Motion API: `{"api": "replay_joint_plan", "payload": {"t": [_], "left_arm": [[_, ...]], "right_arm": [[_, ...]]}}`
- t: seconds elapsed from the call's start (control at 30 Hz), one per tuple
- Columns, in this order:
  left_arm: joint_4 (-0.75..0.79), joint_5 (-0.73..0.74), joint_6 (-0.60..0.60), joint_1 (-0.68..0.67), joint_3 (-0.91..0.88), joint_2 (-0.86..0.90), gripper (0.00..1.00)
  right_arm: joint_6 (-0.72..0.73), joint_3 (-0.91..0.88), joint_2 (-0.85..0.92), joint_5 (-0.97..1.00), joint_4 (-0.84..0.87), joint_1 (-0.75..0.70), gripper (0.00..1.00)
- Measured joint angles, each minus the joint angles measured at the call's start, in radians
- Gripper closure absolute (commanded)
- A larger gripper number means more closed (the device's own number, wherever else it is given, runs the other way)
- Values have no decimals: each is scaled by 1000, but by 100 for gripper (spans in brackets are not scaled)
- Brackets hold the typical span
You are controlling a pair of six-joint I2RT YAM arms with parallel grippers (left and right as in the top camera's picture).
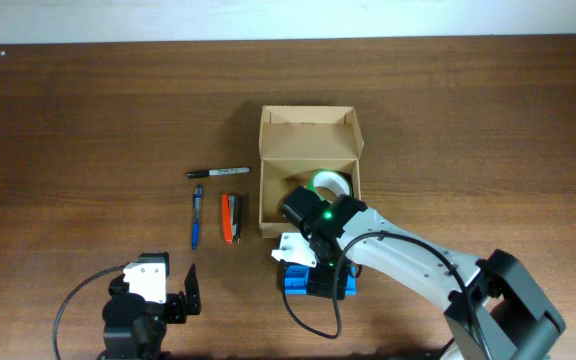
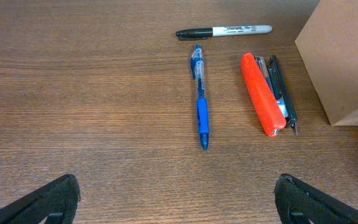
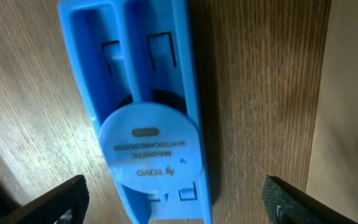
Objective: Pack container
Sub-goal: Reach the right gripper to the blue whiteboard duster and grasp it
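right gripper (image 3: 178,200): fingers spread wide, nothing held, poised over the blue magnetic whiteboard duster (image 3: 143,124), which lies on the table (image 1: 88,120) just robot-side of the container (image 1: 308,143). container mid-table, flap lid open at far side, tape roll (image 1: 330,183) inside. left gripper (image 2: 179,204): fingers fully apart, empty, over bare wood short of blue pen (image 2: 201,99), orange stapler (image 2: 263,93) and black sharpie marker (image 2: 225,30).
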Motion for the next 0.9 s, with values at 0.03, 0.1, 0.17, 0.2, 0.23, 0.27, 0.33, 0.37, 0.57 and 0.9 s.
{"api": "replay_joint_plan", "payload": {"t": [0.03,0.1,0.17,0.2,0.23,0.27,0.33,0.37,0.57,0.9], "left_arm": [[0,0,0,0,0,0,0],[0,0,0,0,0,0,1],[0,0,0,0,0,0,0],[0,0,0,0,0,0,0],[0,0,0,0,0,0,1],[0,0,0,0,0,0,1],[0,0,0,0,0,0,0],[0,0,0,0,0,0,1],[0,0,0,0,0,0,0],[0,0,0,0,0,0,1]], "right_arm": [[-1,0,4,0,4,0,9],[0,0,10,-1,14,0,9],[0,-1,10,-4,23,0,10],[0,-1,10,-4,27,0,9],[-1,-1,10,-4,32,0,10],[0,-1,10,-5,37,0,10],[-1,-9,10,-8,50,0,10],[0,-20,10,-14,58,0,10],[0,-92,11,-39,95,0,16],[0,-102,28,-58,128,0,28]]}}
